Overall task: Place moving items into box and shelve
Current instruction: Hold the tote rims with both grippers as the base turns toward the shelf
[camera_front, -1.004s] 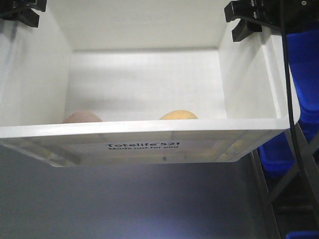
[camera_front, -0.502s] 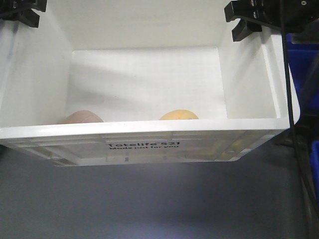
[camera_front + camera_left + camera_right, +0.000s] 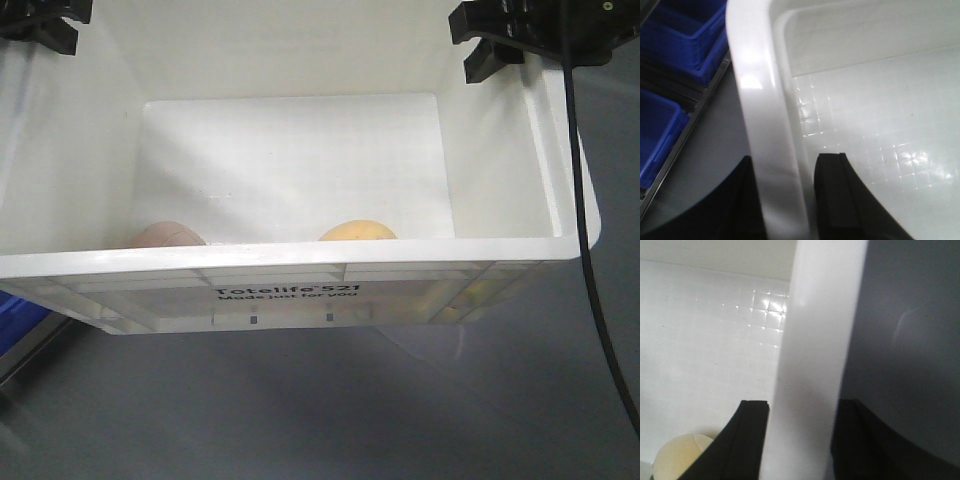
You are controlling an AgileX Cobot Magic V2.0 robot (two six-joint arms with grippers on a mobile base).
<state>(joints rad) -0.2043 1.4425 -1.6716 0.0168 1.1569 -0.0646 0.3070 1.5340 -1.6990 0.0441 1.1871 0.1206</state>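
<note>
Bright overhead glare, washed-out whites, soft blur

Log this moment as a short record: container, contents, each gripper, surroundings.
container: large white rectangular plastic crate, printed "Totelife 521"
contents: pinkish-brown rounded lump and pale yellow-tan rounded lump, apart, both near the front wall and partly hidden by its rim
left gripper: clamped over the crate's left rim
right gripper: clamped over the crate's right rim
surroundings: blue plastic bins to the left, grey floor below
</note>
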